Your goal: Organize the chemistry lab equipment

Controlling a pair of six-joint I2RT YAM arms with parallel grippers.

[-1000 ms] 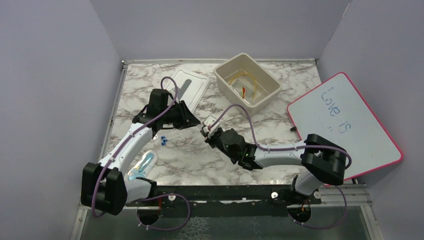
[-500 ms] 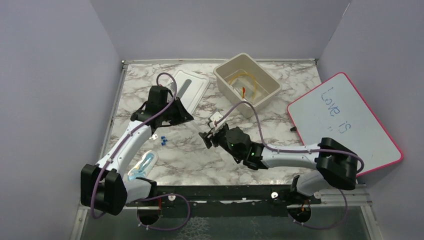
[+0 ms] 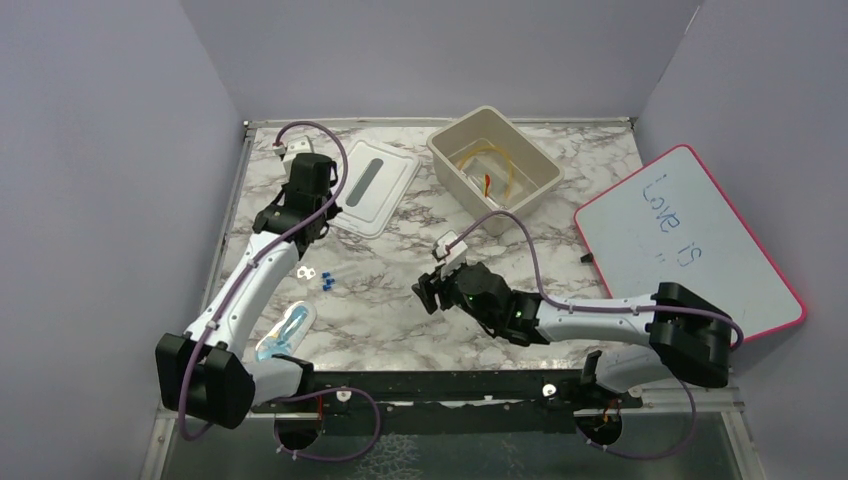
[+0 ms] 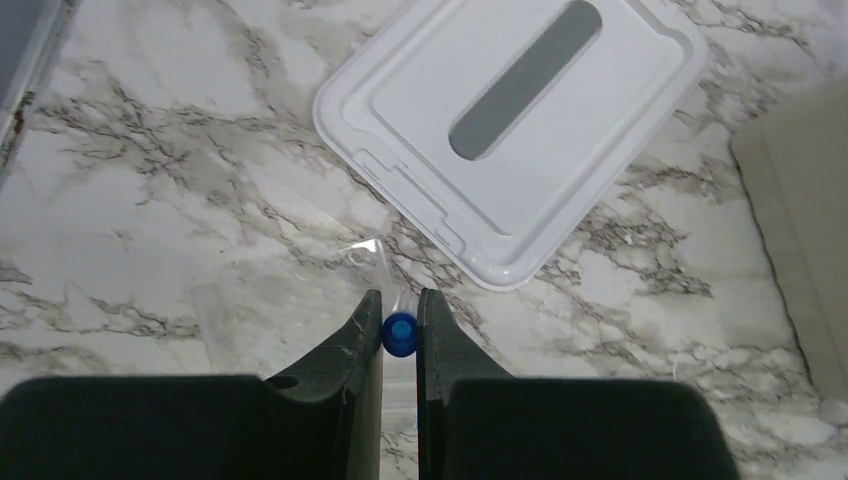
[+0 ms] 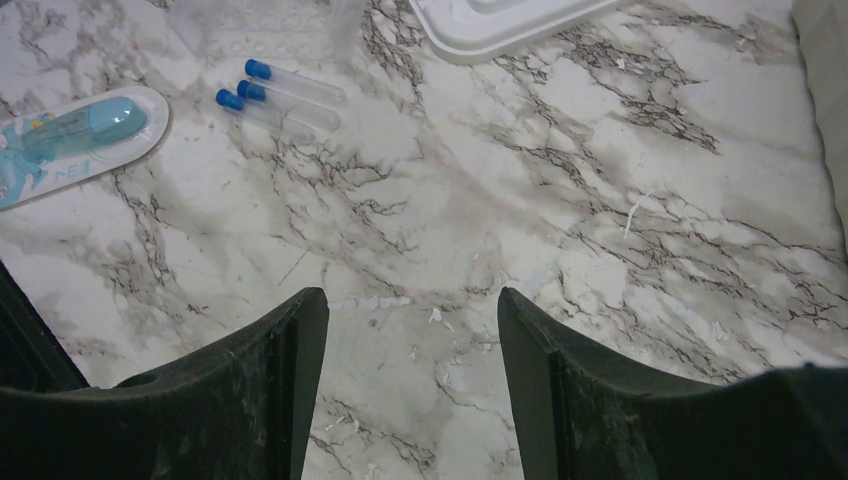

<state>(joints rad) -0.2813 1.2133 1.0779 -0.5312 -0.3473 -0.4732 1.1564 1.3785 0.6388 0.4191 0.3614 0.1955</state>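
Observation:
My left gripper (image 4: 400, 312) is shut on a small clear tube with a blue cap (image 4: 400, 333), held above the marble table beside the white lid (image 4: 510, 130). From above, that gripper (image 3: 303, 218) hangs at the far left, next to the lid (image 3: 372, 185). Other blue-capped tubes (image 5: 285, 88) lie on the table (image 3: 327, 278). A clear plastic tube rack stands under the left gripper. The beige bin (image 3: 445, 135) holds the amber tubing coil (image 3: 500, 160) and a red-tipped dropper (image 3: 487, 185). My right gripper (image 5: 412, 300) stands open and low over bare marble at mid-table (image 3: 428, 290).
A blister pack with a pale blue item (image 3: 283, 335) lies near the left arm's base, also in the right wrist view (image 5: 75, 135). The pink-edged whiteboard (image 3: 690, 250) leans at the right. Grey walls close the table on three sides.
The two grippers met at mid-table. The right one opened and drew back toward me. The left one closed on the blue-capped tube and carried it to the far left.

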